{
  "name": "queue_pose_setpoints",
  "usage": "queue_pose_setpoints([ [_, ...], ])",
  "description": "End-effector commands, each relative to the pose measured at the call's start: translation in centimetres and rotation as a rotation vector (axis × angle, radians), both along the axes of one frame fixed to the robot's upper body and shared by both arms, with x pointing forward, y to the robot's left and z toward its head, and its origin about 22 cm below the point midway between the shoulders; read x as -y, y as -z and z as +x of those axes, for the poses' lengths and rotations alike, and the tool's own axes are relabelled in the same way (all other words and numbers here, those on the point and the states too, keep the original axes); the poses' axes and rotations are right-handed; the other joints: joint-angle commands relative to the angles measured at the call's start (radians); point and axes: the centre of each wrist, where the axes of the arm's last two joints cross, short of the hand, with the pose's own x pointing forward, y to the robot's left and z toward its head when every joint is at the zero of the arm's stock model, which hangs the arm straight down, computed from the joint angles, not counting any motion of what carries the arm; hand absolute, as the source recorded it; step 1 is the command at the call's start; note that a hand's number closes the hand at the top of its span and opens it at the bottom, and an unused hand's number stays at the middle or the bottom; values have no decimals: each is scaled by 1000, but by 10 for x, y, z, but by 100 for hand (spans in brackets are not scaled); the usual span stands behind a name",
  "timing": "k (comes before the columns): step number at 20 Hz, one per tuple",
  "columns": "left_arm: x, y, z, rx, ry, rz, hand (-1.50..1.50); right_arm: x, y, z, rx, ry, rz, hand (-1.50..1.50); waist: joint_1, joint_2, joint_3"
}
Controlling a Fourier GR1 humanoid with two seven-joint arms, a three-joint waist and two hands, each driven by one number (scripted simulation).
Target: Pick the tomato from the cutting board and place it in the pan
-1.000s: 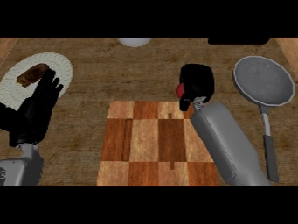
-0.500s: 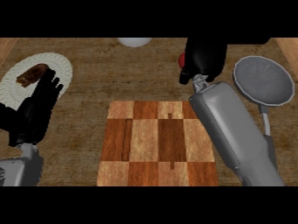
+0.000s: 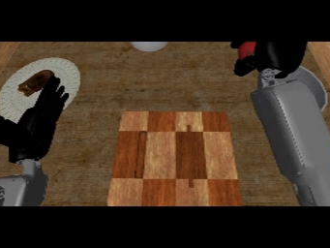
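Note:
A red tomato [image 3: 247,48] shows between the curled fingers of my right hand [image 3: 276,55], which is raised at the upper right of the head view. The grey pan [image 3: 316,88] lies under that hand and forearm, and only a sliver of its rim shows at the right. The checkered wooden cutting board [image 3: 174,157] sits bare in the middle of the counter. My left hand [image 3: 35,123] rests open at the left, fingers up.
A white plate [image 3: 14,97] with a brown piece of food [image 3: 36,82] lies at the far left, partly behind my left hand. A pale round object [image 3: 149,46] sits at the top centre. Wooden strips border the counter at both sides.
My right hand has carried the tomato up and to the right, from beside the board's far corner to just beyond the pan's far left edge. The left hand has stayed still.

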Motion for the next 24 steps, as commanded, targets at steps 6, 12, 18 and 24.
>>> queue_pose_setpoints([
  [6,-10,-1,-12,-6,8,-11,0,113,10,3,86,81,69,150,6,0,0],
  [12,-2,-2,-15,-15,-8,-1,0,174,34,4,83,62,92,150,9,1,0],
  [18,13,-11,9,12,36,3,0,185,86,16,47,-19,149,150,31,13,2],
  [24,9,-11,5,12,49,7,0,230,129,-10,-20,26,113,150,41,16,3],
])
